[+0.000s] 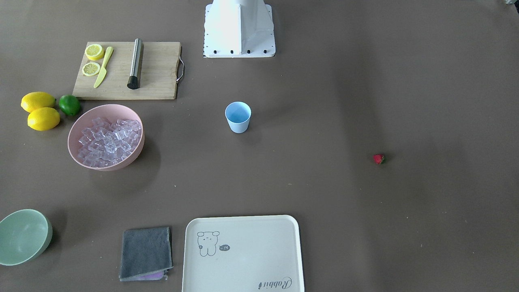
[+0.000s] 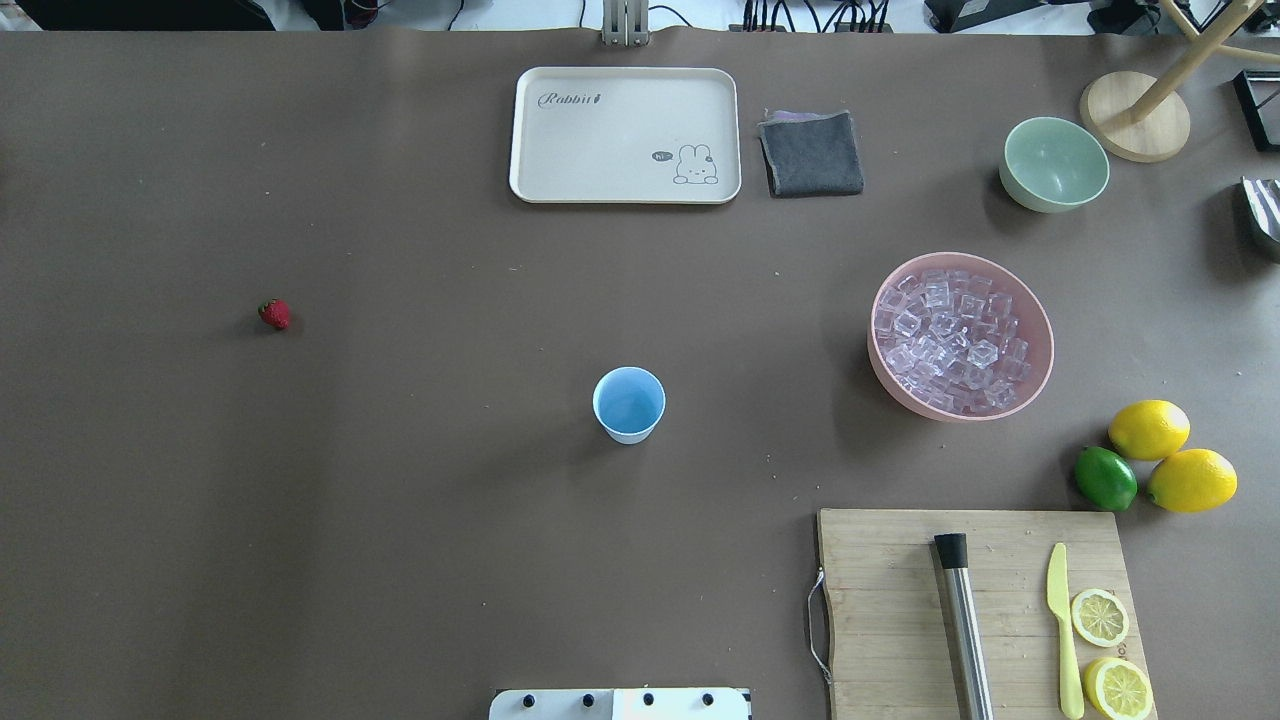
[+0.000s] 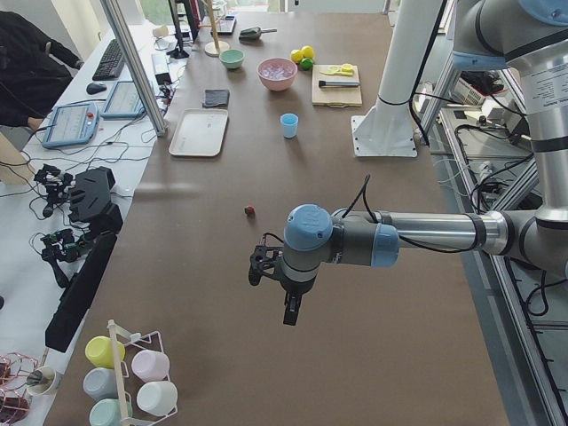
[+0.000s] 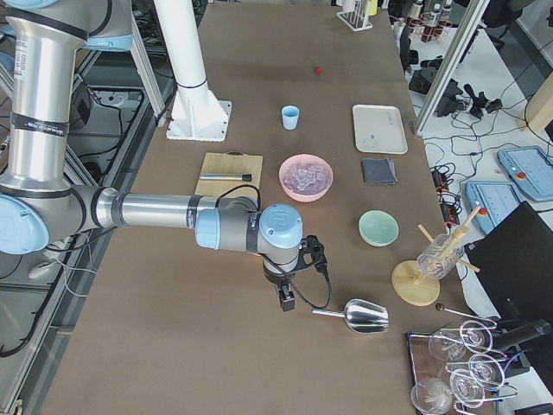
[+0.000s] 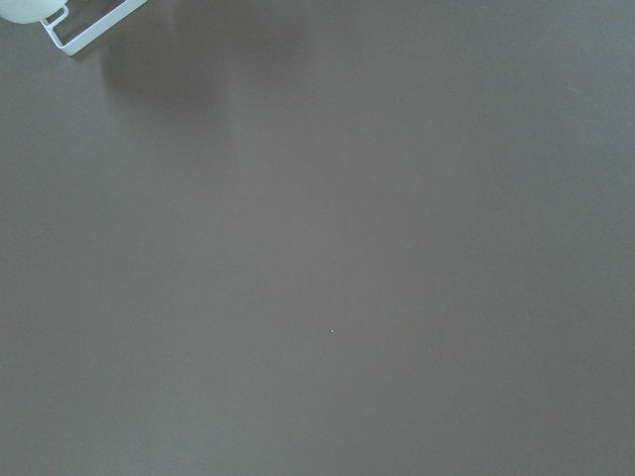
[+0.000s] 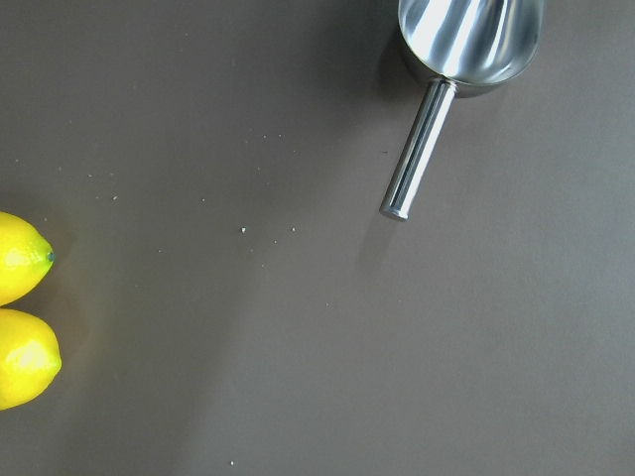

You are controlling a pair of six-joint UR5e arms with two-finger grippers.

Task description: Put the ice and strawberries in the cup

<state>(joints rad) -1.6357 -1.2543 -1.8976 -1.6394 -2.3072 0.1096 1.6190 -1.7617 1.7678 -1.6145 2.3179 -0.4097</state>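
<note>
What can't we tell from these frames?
Left gripper: seen only in exterior left, small; open or shut unclear.
Right gripper: only in exterior right; same.
Metal scoop: bowl cut off by right wrist view's top edge.
Strawberry: tiny speck in exterior right; no detail.

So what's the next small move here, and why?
Probably bring the right hand to the scoop and grasp its handle: the cup is empty, the ice sits in the pink bowl, and the scoop lies close beside that hand.

Tray (image 2: 620, 125), grey cloth (image 2: 812, 155), green bowl (image 2: 1055, 165), lemons (image 2: 1149, 429), lime (image 2: 1105, 478), cutting board (image 2: 890, 600), scoop (image 6: 468, 40).
</note>
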